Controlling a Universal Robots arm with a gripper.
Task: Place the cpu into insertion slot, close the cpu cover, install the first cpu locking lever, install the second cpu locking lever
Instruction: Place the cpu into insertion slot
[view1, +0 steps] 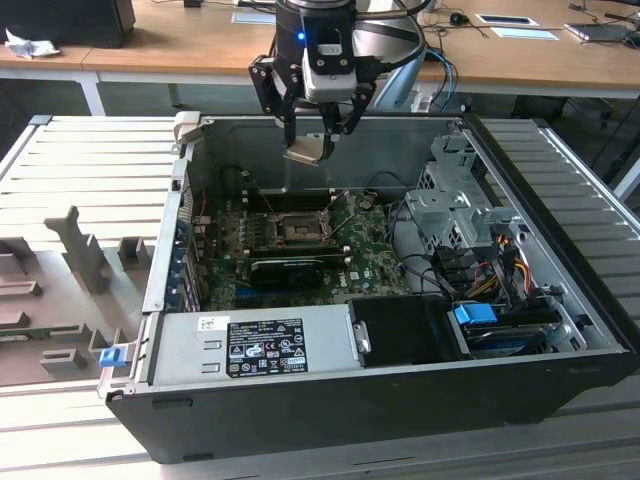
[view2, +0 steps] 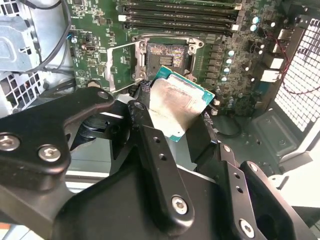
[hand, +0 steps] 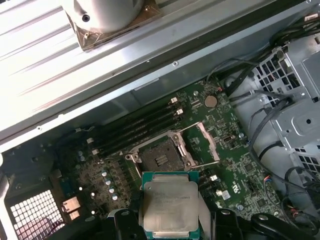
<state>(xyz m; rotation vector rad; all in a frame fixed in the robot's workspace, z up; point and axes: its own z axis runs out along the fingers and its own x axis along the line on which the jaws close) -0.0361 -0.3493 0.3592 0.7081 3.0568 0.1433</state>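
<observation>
Closest in the exterior view, the computer case lies on its side with the panel off, and the power supply runs along the front edge. Right behind that a black card sits across the green motherboard. Just past the card is the socket, and in both wrist views its contacts are bare. The cover is flipped up on its hinge to one side of the socket, so it's not closed at all. The memory sticks lie in a row on the far side of the socket. A metal drive cage with loose cables is off to the exterior view's right. The claw hangs over the open case, clamped on the cpu by two opposite edges. The chip sits a bit tilted with its silvery top facing the wrist cameras, well above the socket and touching nothing else. Behind it all is a wooden desk.
</observation>
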